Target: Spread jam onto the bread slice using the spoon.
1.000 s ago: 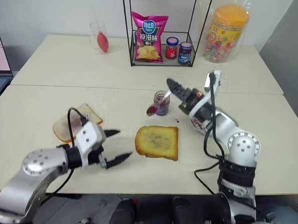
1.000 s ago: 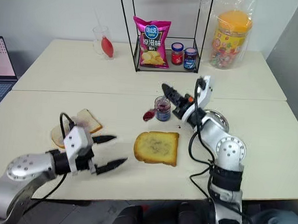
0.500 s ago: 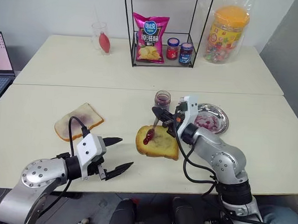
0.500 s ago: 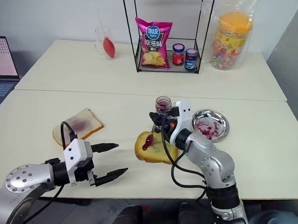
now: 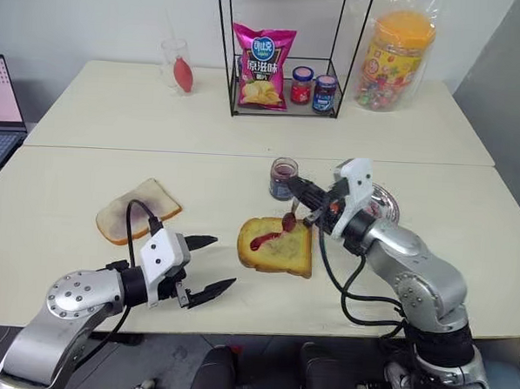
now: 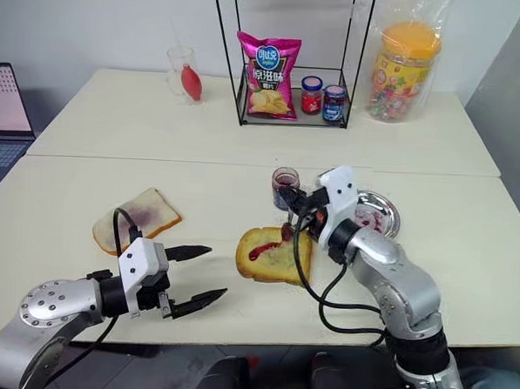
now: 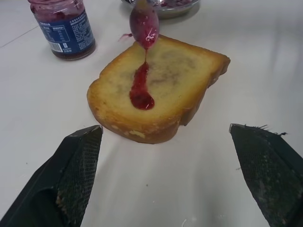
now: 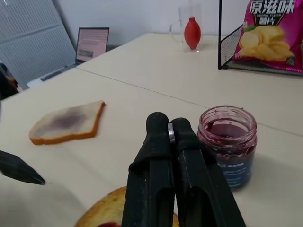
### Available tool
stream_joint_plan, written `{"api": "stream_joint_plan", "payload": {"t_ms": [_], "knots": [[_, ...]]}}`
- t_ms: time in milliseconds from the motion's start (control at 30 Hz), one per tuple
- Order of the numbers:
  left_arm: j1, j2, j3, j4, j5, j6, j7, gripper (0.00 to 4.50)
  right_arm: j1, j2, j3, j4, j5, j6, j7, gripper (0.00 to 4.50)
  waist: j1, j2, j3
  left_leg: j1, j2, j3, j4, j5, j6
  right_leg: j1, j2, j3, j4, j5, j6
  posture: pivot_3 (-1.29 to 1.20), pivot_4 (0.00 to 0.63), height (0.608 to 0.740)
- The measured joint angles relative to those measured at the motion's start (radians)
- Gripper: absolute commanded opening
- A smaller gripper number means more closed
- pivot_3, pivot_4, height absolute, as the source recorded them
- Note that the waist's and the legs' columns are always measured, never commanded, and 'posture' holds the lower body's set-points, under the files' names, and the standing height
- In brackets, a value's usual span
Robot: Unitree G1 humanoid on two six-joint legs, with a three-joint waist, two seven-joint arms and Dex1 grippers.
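Glistening jam (image 7: 141,90) streak on bread slice (image 7: 156,87)

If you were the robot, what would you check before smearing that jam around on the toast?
1. Spoon firmly held: ok, the right gripper is shut on its handle.
2. Jam on the bread slice: ok, a red streak lies on its face, with a thread still hanging from the spoon bowl.
3. Spoon bowl touching the bread: not ok, it hangs just above the slice.
4. Bread lying flat on the table: ok.
5. Left gripper out of the way: ok, open and apart from the slice.
6. Jam jar clear of the stroke: ok, upright behind the slice.
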Motion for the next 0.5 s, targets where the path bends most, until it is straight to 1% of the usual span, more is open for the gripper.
{"api": "stream_joint_plan", "payload": {"t_ms": [133, 267, 367, 500], "knots": [[-0.003, 0.001, 0.003, 0.014, 0.000, -0.017, -0.002, 4.50, 0.011, 0.130, -0.044, 0.039, 0.108, 0.068, -0.059, 0.02, -0.003, -0.001, -0.001, 0.000, 0.000, 0.000, 0.000, 0.000, 0.000, 0.000, 0.000, 0.000, 0.000, 0.000, 0.000, 0.00, 0.150, 0.740], [-0.002, 0.007, 0.011, 0.026, -0.003, -0.020, -0.019, 4.50, 0.012, 0.216, -0.064, 0.165, 0.120, 0.076, -0.084, 0.02, -0.002, -0.002, -0.001, 0.000, 0.000, 0.001, 0.000, 0.000, 0.000, 0.000, 0.000, 0.000, 0.000, 0.000, 0.000, 0.00, 0.150, 0.740], [-0.002, 0.011, 0.026, 0.027, -0.007, -0.020, -0.024, 4.50, 0.012, 0.237, -0.065, 0.249, 0.109, 0.064, -0.082, 0.02, -0.002, -0.001, -0.001, 0.000, 0.000, 0.001, 0.000, 0.000, 0.000, 0.000, 0.000, 0.000, 0.000, 0.000, 0.000, 0.00, 0.150, 0.740], [-0.001, 0.012, 0.026, 0.027, -0.007, -0.020, -0.036, 4.50, 0.010, 0.240, -0.064, 0.288, 0.098, 0.036, -0.064, 0.02, -0.002, -0.001, -0.001, 0.000, 0.000, 0.000, 0.000, 0.000, 0.000, 0.000, 0.000, 0.000, 0.000, 0.000, 0.000, 0.00, 0.150, 0.740]]}}
